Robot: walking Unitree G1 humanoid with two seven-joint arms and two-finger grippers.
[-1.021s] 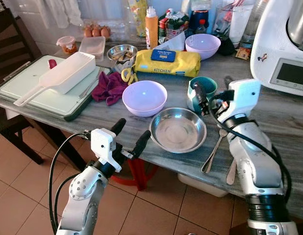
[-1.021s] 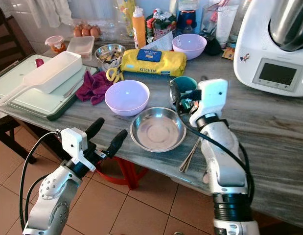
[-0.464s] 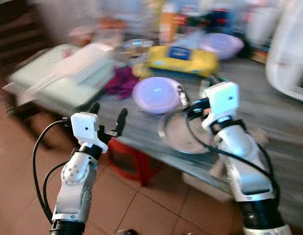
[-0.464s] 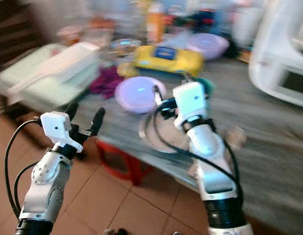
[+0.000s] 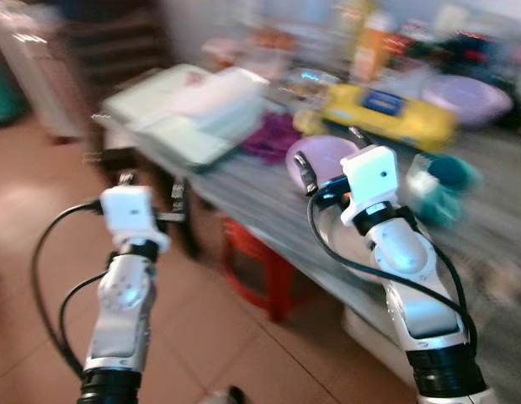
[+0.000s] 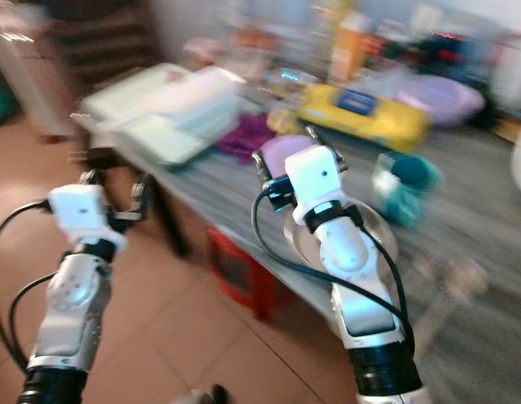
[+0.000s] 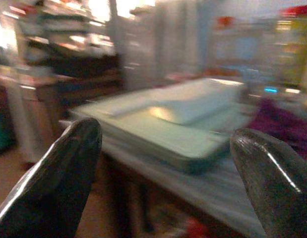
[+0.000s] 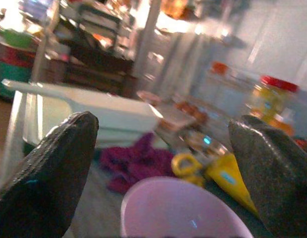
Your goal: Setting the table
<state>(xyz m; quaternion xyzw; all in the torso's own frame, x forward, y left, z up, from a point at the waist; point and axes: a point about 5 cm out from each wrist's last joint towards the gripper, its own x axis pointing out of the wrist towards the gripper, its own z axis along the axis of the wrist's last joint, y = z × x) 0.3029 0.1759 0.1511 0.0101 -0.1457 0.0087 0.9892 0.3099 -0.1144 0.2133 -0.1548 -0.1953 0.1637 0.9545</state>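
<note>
The head views are blurring strongly, so small things are hard to read. The left arm is bending up at the elbow over the tiled floor (image 5: 41, 278), off the table's corner, and the left gripper (image 5: 151, 189) is pointing forward with its two fingers spread apart and holding nothing. In its wrist view the fingers (image 7: 54, 173) are standing wide on both sides of a pale green tray (image 7: 158, 134) that is lying on the table (image 7: 242, 198), with a white scoop on top of it.

The right arm is reaching up and forward over the table edge, its white wrist block high. The right gripper (image 5: 327, 160) is hovering just before the lilac bowl (image 8: 178, 213), fingers also open and empty. Behind the bowl a purple cloth (image 8: 138, 158) is lying, and beside it a yellow pack (image 5: 386, 114). A teal cup (image 5: 441, 189) is standing near the right forearm. What seems to be a steel plate (image 6: 382, 240) is partly hiding under that forearm.
</note>
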